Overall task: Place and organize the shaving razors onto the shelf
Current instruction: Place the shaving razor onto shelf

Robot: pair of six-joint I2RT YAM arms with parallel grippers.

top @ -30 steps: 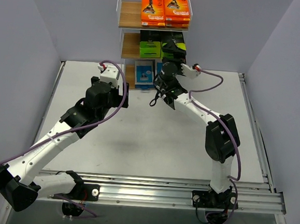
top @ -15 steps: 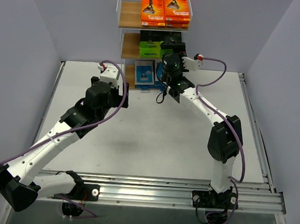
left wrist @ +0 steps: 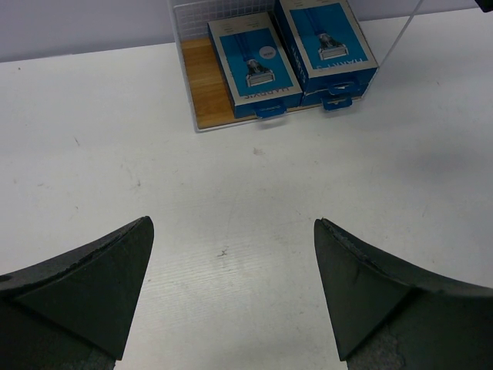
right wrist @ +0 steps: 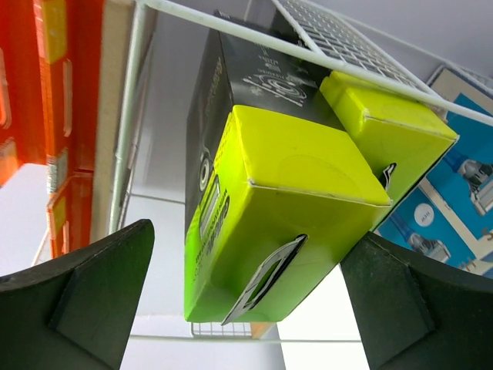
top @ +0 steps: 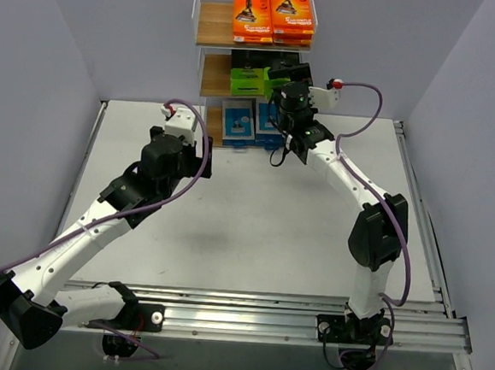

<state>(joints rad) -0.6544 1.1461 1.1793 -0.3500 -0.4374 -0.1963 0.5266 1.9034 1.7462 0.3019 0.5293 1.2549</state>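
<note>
The shelf stands at the back of the table. Orange razor packs fill its top tier, black-and-lime packs the middle, blue-and-white packs the bottom. My right gripper is at the middle tier. In the right wrist view it stands open around the lime end of one pack, with a clear gap on the left side. A second lime pack lies beside it. My left gripper is open and empty over the table, facing two blue packs.
White wire rails frame the tiers close to my right fingers. Orange packs sit just past the left finger. A metal rail runs along the table's right edge. Grey walls enclose the table.
My right gripper has turned and shifted slightly at the middle tier, and its jaws have widened. The left arm has not moved.
</note>
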